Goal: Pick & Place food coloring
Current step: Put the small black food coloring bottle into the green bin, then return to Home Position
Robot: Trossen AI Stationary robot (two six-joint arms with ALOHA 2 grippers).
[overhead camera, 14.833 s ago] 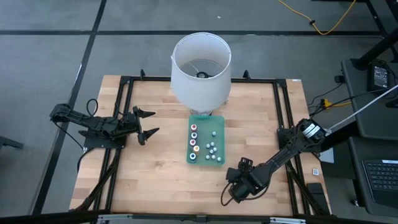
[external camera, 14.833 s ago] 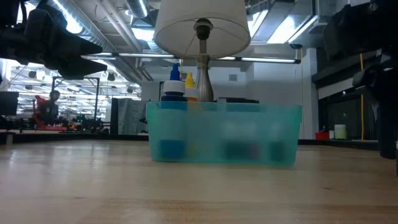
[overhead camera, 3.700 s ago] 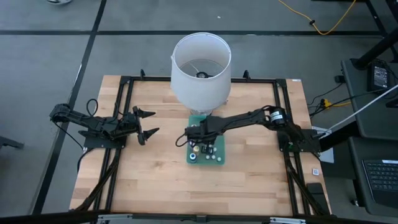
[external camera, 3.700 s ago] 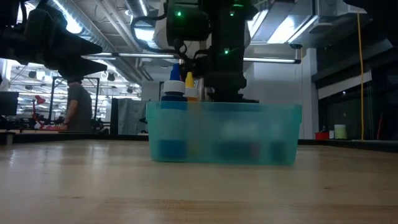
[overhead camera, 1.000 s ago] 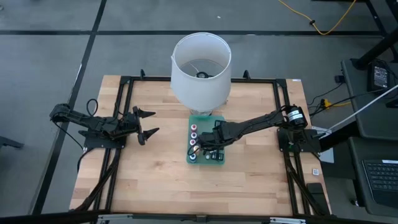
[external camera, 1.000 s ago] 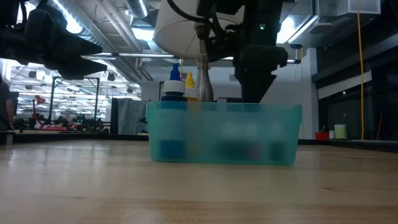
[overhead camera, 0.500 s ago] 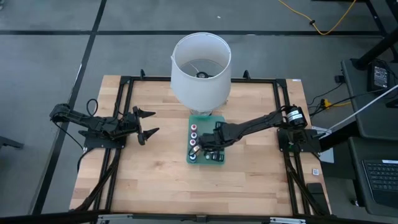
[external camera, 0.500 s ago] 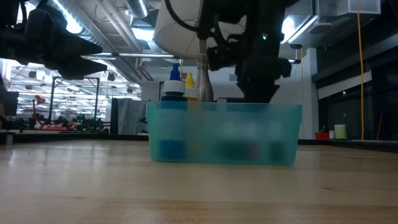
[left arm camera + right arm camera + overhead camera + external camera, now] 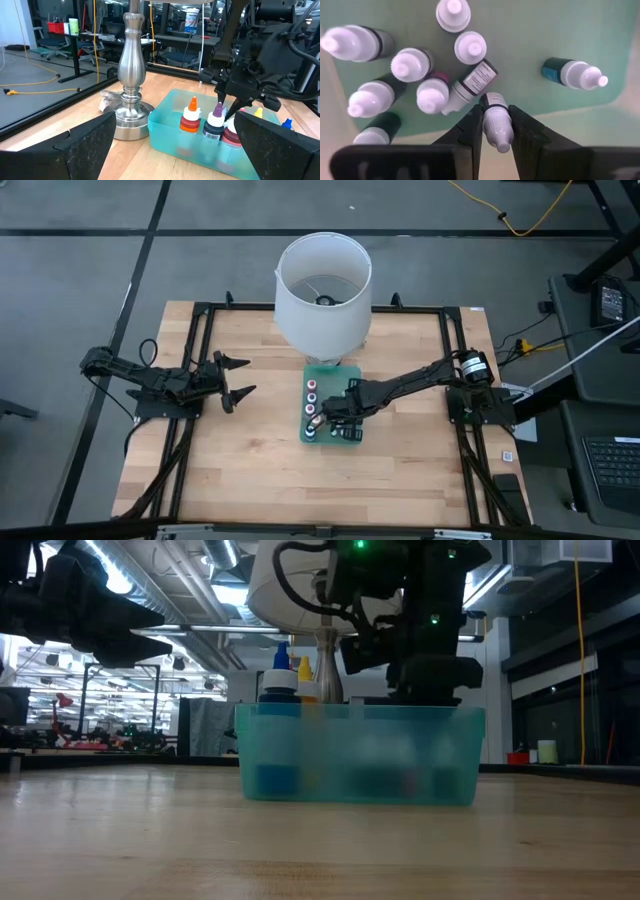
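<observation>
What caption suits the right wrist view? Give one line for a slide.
Right hand straddles a white-capped bottle above the teal bin of food coloring bottles.

Translucent teal plastic bin (image 9: 172,122); pale green floor in right wrist view. Small dropper bottles (image 9: 432,92): white ribbed caps, dark bodies, one teal-bodied (image 9: 572,72), one with white printed label (image 9: 472,85). Upright bottles with tips orange (image 9: 191,114), purple (image 9: 216,120), yellow (image 9: 258,113), blue (image 9: 286,123). White drum lampshade (image 9: 322,290), brushed silver lamp stem (image 9: 132,75). Light wood slat tabletop (image 9: 240,460), black frame.
</observation>
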